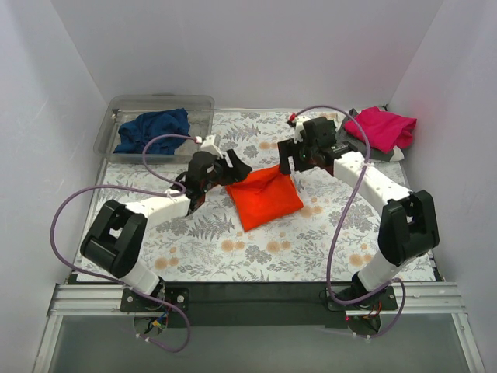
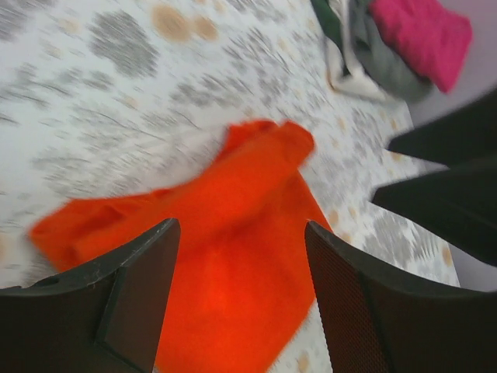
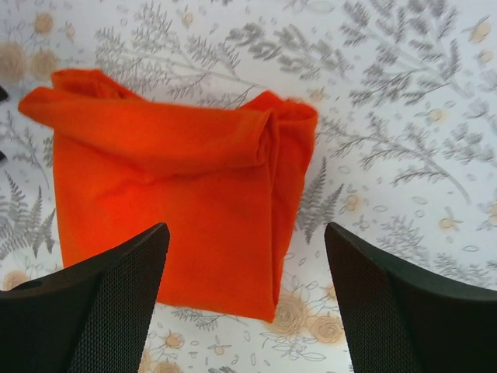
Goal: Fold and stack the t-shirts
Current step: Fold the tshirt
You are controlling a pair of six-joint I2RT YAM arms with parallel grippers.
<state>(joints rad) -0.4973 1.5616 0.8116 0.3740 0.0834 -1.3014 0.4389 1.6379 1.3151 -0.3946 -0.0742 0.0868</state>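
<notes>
The orange-red t-shirt lies folded in a rough square at the middle of the table; it shows in the left wrist view and the right wrist view too. My left gripper is open and empty above its left corner. My right gripper is open and empty above its far right corner. The magenta-pink t-shirt lies folded at the back right on top of the grey t-shirt, of which only an edge shows. The navy blue t-shirt is bunched in the clear tub.
The clear plastic tub stands at the back left corner. White walls enclose the table on three sides. The floral tablecloth covers the table. The pink and grey shirts also show in the left wrist view.
</notes>
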